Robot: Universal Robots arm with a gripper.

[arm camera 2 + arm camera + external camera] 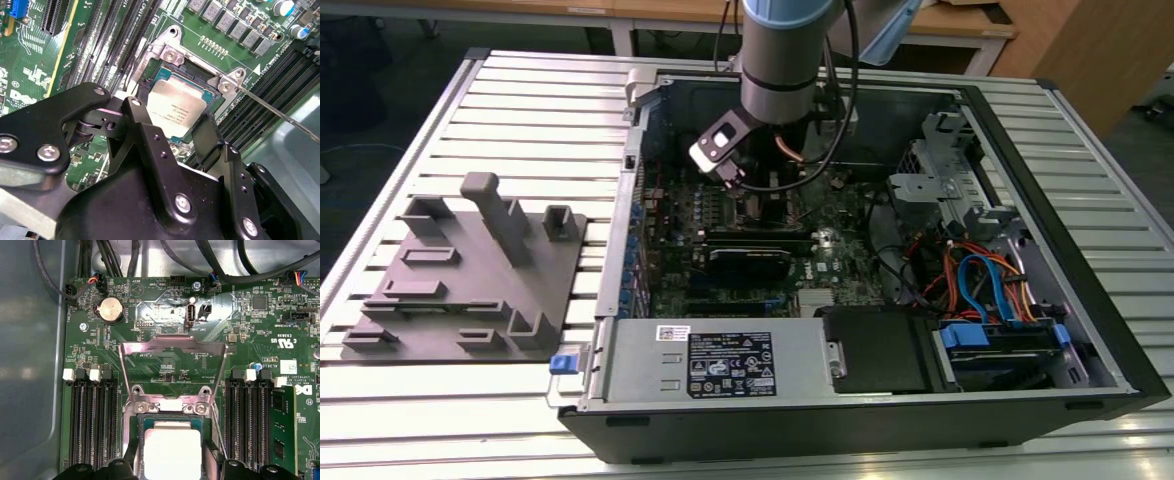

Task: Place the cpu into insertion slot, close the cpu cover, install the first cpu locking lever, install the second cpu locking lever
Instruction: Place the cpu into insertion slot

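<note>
The cpu [172,452] [175,107], a square chip with a pale metal face, lies flat in the insertion slot [199,75] on the green motherboard. My gripper [172,470] [175,135] [750,188] hangs just over it, open. One black finger [150,135] stands at each side of the chip, and a narrow gap shows between finger and chip in the first wrist view. The cpu cover [150,346], a silvery frame with a square window, stands swung up on its hinge beyond the slot. A thin wire locking lever [280,114] [215,425] sticks out beside the slot, unlatched.
Black memory slots [92,425] [247,425] flank the socket on both sides. Cables [215,260] run along the case wall above the board. In the exterior view the open case holds a power supply [720,362], and a grey fixture block [467,270] sits on the table at that view's left.
</note>
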